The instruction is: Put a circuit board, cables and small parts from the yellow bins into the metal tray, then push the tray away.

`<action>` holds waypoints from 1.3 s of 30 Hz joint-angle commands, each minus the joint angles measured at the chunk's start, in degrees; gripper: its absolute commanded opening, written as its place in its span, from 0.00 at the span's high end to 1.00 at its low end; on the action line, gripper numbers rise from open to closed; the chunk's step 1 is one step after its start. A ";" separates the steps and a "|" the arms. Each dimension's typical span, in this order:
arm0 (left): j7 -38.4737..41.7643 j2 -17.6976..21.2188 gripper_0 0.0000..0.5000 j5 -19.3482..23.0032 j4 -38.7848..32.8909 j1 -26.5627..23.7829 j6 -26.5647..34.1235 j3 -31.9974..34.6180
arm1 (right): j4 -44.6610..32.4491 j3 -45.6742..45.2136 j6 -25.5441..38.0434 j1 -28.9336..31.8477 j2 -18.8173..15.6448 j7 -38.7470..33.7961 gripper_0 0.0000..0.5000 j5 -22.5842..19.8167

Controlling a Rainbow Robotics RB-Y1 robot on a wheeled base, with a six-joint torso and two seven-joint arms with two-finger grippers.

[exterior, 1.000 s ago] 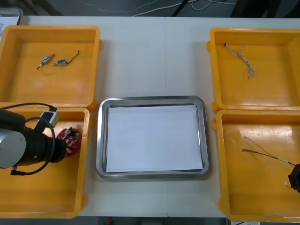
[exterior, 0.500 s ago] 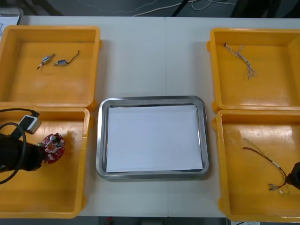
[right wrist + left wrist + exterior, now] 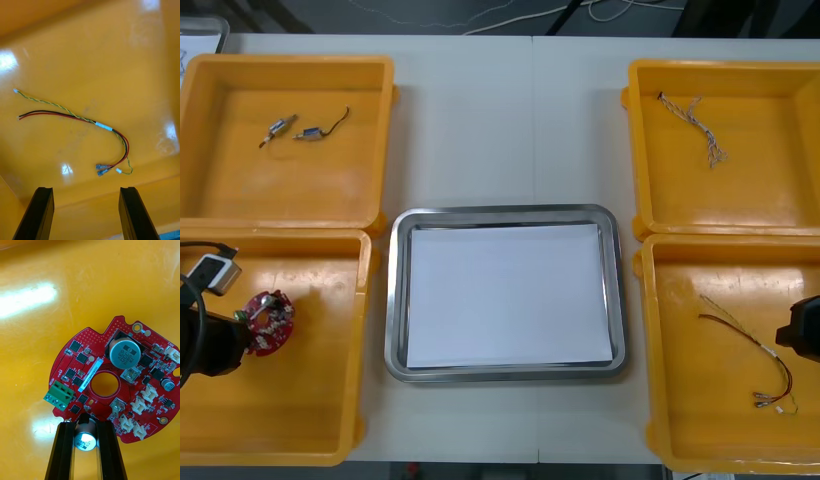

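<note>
From above, the left gripper (image 3: 245,328) sits at the left edge of the table over the near-left yellow bin (image 3: 310,420). The round red circuit board (image 3: 270,322) is at its tip, but the grip itself can't be made out from there. The left wrist view shows it. The left gripper (image 3: 85,429) has its black fingers (image 3: 65,450) pinched on a small silver can at the rim of the circuit board (image 3: 93,341), with the bin floor behind.

Over on the right, the right gripper (image 3: 795,338) is a dark shape at the edge of the near-right yellow bin (image 3: 700,420), beside the red and yellow cable (image 3: 745,340). Its wrist view shows the right gripper (image 3: 85,191) with its fingers spread wide and nothing between them. The cable (image 3: 105,126) lies flat on the bin floor beyond them, untouched.

The metal tray (image 3: 395,300), white inside, sits between the near bins.
</note>
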 commanded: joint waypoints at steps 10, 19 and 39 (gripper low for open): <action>-9.97 2.48 1.00 -2.69 -1.50 5.44 -4.40 -0.63 | 8.73 -0.88 1.17 -7.12 -0.52 31.75 0.00 -0.93; -10.50 1.69 1.00 -4.09 -2.81 8.25 -6.07 -1.51 | 11.10 -0.88 -0.06 -7.12 -1.40 47.84 0.00 -1.01; -8.74 -3.49 1.00 -10.77 -3.52 8.60 -8.27 -3.01 | 15.49 0.09 -13.51 0.79 0.27 60.93 0.00 0.83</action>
